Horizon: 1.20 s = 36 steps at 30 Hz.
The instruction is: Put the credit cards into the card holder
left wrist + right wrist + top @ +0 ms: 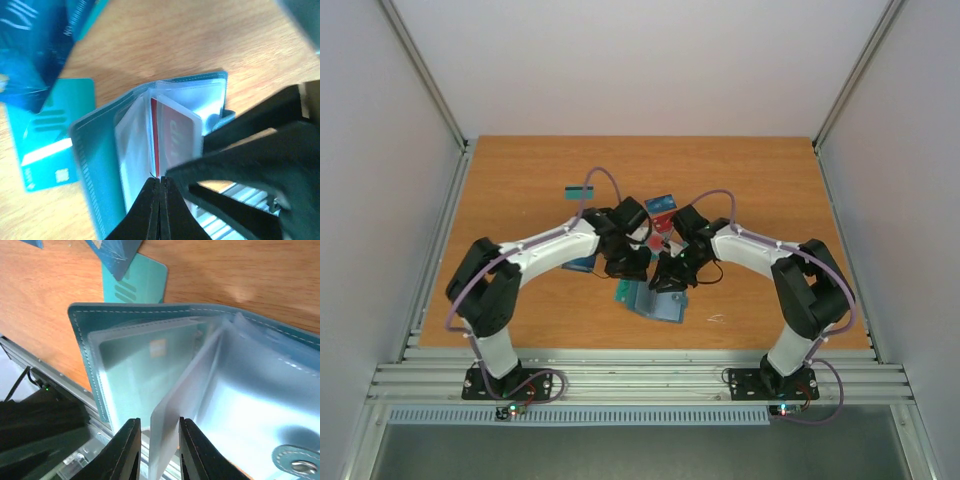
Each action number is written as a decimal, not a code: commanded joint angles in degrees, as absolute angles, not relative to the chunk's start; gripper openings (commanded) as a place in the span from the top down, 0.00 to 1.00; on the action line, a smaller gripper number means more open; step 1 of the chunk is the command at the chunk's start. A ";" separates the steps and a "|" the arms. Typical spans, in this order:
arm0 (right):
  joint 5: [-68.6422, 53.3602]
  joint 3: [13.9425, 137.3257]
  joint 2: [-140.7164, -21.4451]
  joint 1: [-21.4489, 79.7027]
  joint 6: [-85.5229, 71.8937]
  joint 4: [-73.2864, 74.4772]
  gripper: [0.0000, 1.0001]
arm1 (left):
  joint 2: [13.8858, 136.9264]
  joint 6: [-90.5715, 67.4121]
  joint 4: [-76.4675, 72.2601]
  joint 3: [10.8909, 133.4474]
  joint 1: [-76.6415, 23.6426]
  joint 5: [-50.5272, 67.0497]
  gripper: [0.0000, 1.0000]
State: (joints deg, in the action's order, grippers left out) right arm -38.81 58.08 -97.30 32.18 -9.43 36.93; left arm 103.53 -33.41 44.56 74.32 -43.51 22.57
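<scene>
The left arm (545,248) and right arm (760,250) met over the card holder (658,302), blocking the middle. Loose credit cards (579,190) lay behind. The table (770,180) had open room at both far corners.

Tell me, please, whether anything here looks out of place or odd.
Nothing looks damaged. The card holder lies open, one clear sleeve standing up between the parted jaws of the right pincer. Beside it, loose credit cards overlap crookedly, and one striped card lies alone farther back.
</scene>
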 commanded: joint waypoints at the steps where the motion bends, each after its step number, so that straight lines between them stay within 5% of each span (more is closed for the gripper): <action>1: -38.67 62.21 -99.58 33.91 -8.37 40.68 0.76 | 95.42 -35.05 47.86 72.21 -40.92 20.20 1.00; 12: -45.03 92.69 -114.82 40.31 -8.11 48.54 0.73 | 75.62 -28.66 59.75 67.67 -26.17 10.92 0.94; 18: -36.40 105.71 -114.16 40.10 -2.93 58.91 0.70 | 71.67 -25.38 61.19 65.23 -20.40 11.19 0.89; 27: -29.11 90.56 -98.59 32.54 -2.19 55.29 0.64 | 70.65 -23.37 56.49 64.30 -19.95 16.20 0.73; 36: -30.65 72.57 -84.32 19.29 -3.55 51.43 0.61 | 77.35 -19.84 50.89 68.64 -21.20 25.43 0.70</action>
State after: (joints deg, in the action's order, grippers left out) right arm -30.63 77.60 -88.88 23.75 -2.94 53.12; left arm 74.41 -22.15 56.14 64.97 -20.36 20.03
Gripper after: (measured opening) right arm 0.385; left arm 0.296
